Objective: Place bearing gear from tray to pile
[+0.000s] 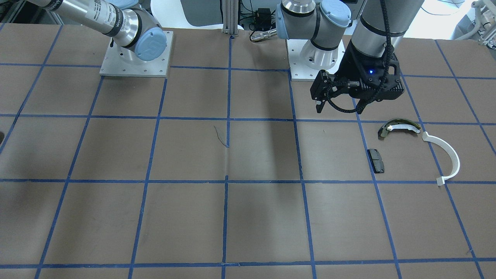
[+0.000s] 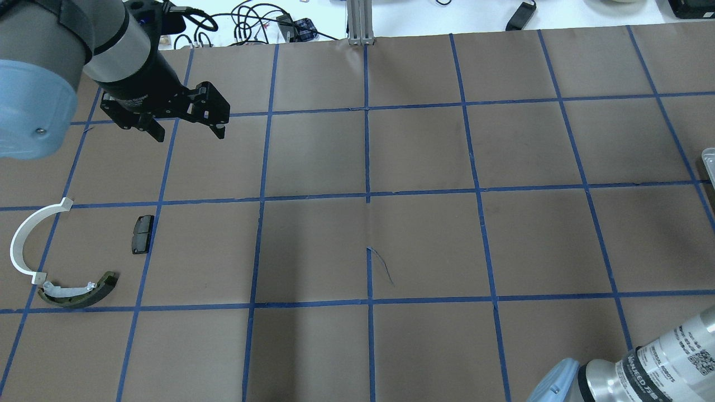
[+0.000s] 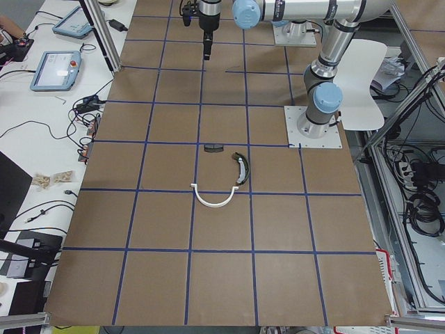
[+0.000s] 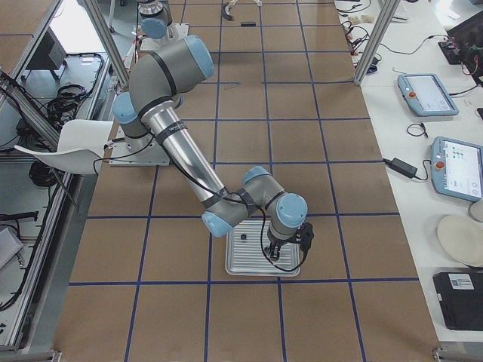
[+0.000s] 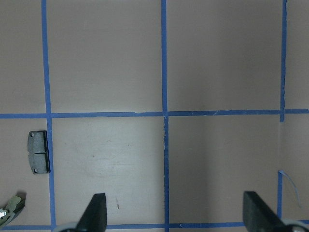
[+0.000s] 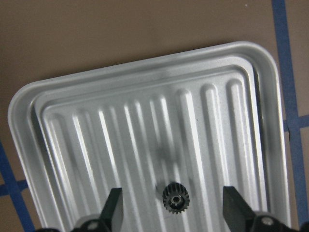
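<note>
Bearing gear [image 6: 175, 198]: is lying flat on the ribbed floor of the tray [image 6: 145, 96], toothed rim outward and bore facing up. Being round, it is showing no long axis.
Views: only the right wrist view is showing the gear clearly. The overhead view is catching just a sliver of the tray at its right edge. Only the right-end side view is showing the whole tray under the arm.
Right gripper [image 6: 171, 191]: is hovering over the tray, jaws spread wide, the gear showing between them and untouched.
Left gripper [image 2: 189, 133]: is hanging above bare table [image 2: 424, 245], jaws spread, holding nothing.
Pile: is lying at the robot's left end of the table, well apart from the tray. It is made up of a white half-ring [image 2: 28, 234], an olive shoe [image 2: 78, 290] and a black pad [image 2: 142, 234].
Edges and room: the gear is sitting well inside the tray's raised rim, with bare ribs around it. The half-ring's near end is lying just beside the shoe; the pad is lying apart, on a blue tape line.
Axes: the pad's long side is running along that tape line, and the tray ribs are running along its long side.
</note>
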